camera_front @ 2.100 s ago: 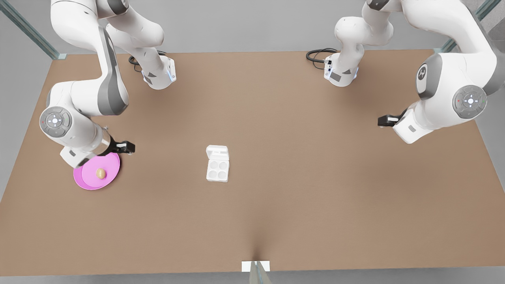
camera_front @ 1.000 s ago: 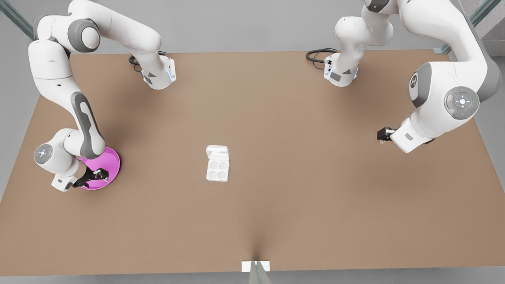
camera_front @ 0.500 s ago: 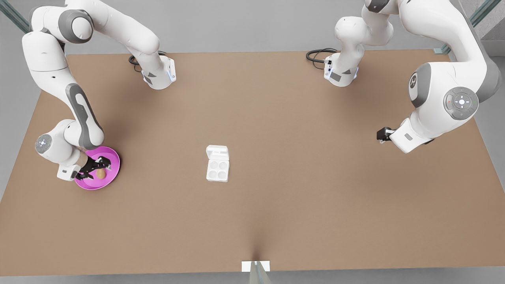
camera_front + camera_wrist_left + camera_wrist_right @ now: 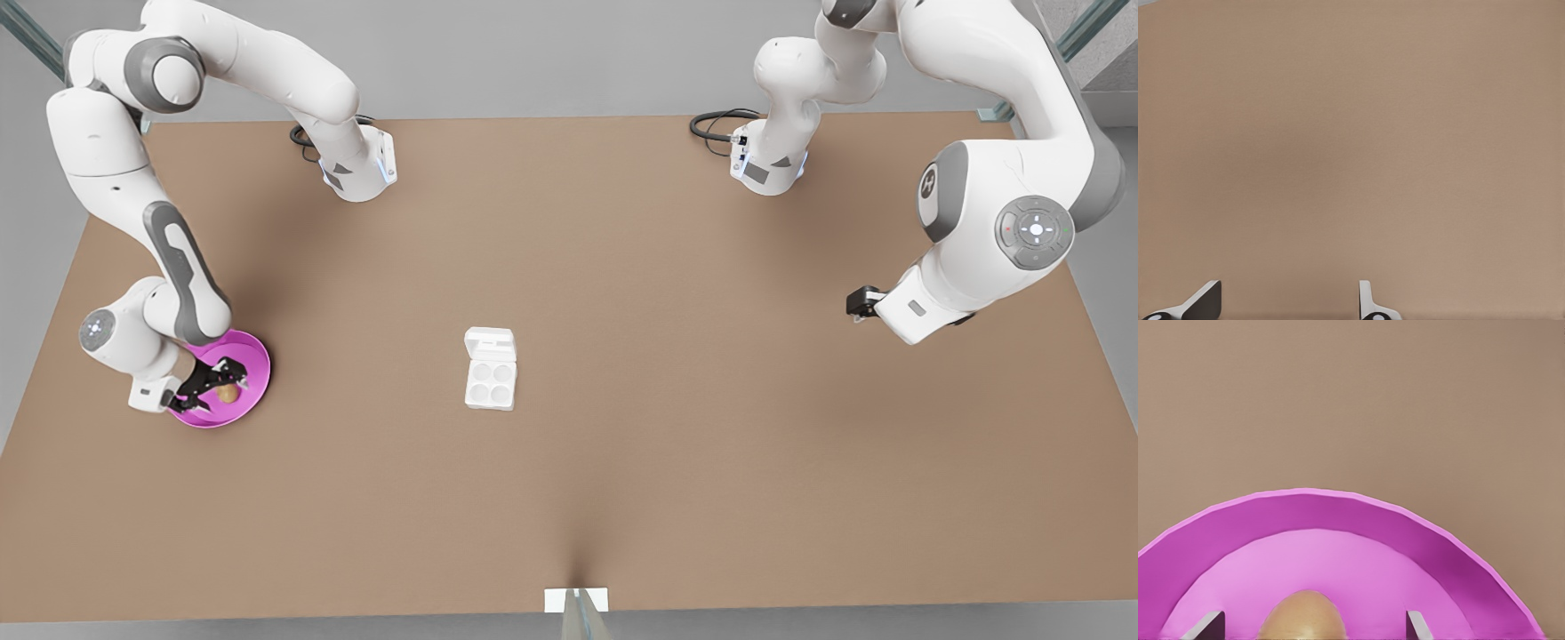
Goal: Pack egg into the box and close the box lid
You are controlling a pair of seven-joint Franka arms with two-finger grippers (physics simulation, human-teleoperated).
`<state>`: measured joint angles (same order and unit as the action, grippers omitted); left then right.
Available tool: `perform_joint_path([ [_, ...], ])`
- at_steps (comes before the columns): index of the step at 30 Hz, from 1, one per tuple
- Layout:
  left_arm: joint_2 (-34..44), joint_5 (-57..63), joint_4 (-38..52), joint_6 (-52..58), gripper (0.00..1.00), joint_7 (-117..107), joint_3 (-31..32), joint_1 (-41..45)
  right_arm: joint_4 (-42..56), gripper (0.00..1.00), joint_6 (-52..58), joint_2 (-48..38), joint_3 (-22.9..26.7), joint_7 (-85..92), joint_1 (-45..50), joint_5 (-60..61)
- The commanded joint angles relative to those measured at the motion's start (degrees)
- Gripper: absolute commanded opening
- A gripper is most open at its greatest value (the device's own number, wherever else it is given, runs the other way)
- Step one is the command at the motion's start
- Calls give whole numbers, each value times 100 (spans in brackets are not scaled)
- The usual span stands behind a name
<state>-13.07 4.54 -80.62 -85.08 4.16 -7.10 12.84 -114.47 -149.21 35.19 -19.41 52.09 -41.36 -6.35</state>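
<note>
The tan-brown egg (image 4: 229, 392) (image 4: 1301, 618) lies on a round pink plate (image 4: 255, 366) (image 4: 1318, 520) at the front view's left. My right gripper (image 4: 216, 384) (image 4: 1311, 628) is down over the plate and open, one finger on each side of the egg with a gap to each. The white box (image 4: 490, 383) sits mid-table with its four cups bare and the box lid (image 4: 490, 341) laid open flat at the far side. My left gripper (image 4: 856, 304) (image 4: 1286, 303) waits open above bare table at the front view's right.
The brown table (image 4: 622, 373) is wide and flat between plate and box. Both arm bases (image 4: 356, 173) stand at the far edge, with black cables (image 4: 716, 124) beside them. A small white fixture (image 4: 576, 600) sits at the near edge.
The right arm swung down from beside the plate and lowered its gripper around the egg, settling a little in the last half second. The left arm drifted slightly.
</note>
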Motion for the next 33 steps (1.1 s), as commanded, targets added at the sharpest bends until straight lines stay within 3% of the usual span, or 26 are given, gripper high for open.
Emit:
perform_joint_path([
  [1, 7, 3, 3, 0, 100, 6, -2, -1, -32, 100, -38, -13, -1, 442, -48, -6],
  [4, 7, 3, 3, 0, 100, 6, -2, -1, -67, 100, -30, -39, -1, 434, -100, -6],
  [5, 7, 3, 3, 0, 100, 6, -2, -1, -67, 83, -21, -39, -1, 442, -91, -6],
  [6, -2, 3, 3, 0, 100, 6, -2, -1, -67, 53, -12, -39, -1, 451, -74, -6],
  [7, -2, 3, 3, -9, 100, 6, -2, -1, -67, 42, -3, -39, -1, 451, -65, -6],
  [8, -2, 3, 3, 0, 100, 6, -2, -10, -67, 39, 5, -39, -1, 451, -56, -6],
  [14, -2, 3, 3, 0, 100, 6, -2, -1, -32, 38, 49, -48, -1, 311, -4, -6],
  [18, -29, 3, 3, -9, 100, 6, -2, -10, 205, 38, 989, -250, -186, -296, 23, 29],
  [20, -37, 3, 3, -9, 100, 6, -2, -1, 742, 38, 1693, -250, -449, -709, 93, 38],
  [23, -73, 3, 3, -9, 100, 6, -2, -1, 812, 39, 1728, -373, -1302, -2062, 128, 12],
  [27, -73, 3, 3, -9, 100, -3, -2, -1, 1805, 40, 2379, -320, -1364, -4338, 1718, -41],
  [33, -73, 3, 3, -18, 100, -3, -2, -10, 2333, 39, 2959, -250, -1346, -8143, 3740, -165],
])
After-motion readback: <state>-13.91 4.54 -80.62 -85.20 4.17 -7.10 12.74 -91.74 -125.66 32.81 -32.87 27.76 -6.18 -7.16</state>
